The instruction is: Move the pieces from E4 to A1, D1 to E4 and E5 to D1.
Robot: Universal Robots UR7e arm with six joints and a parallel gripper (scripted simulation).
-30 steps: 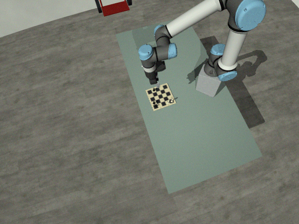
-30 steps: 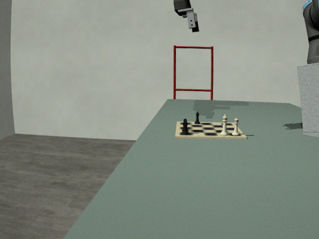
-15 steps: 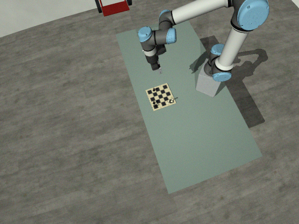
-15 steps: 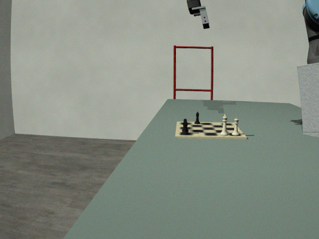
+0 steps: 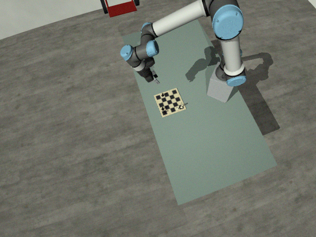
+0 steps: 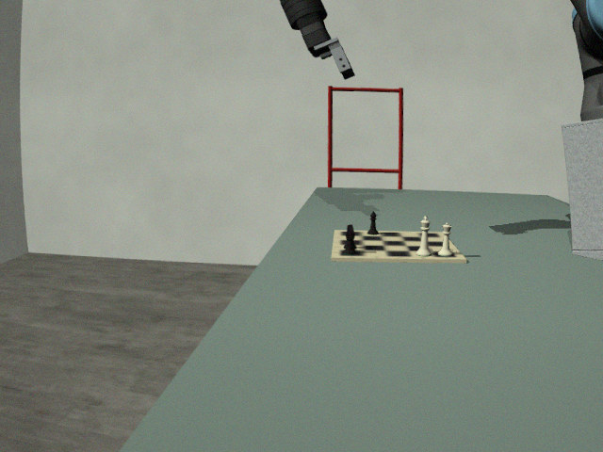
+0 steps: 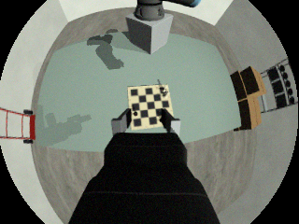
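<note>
My jaws hang wide and empty, high in the exterior view's top centre — tilted toward the board (image 6: 340,256) at mid-frame on the desk (image 6: 340,364), where four pieces stand, none lifted.

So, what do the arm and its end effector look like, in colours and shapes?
The arm has white tubular links, dark grey joint housings and round light-blue joint caps. It stands on a grey block pedestal. The end effector is dark grey, with two flat, straight fingers. No cables show.
</note>
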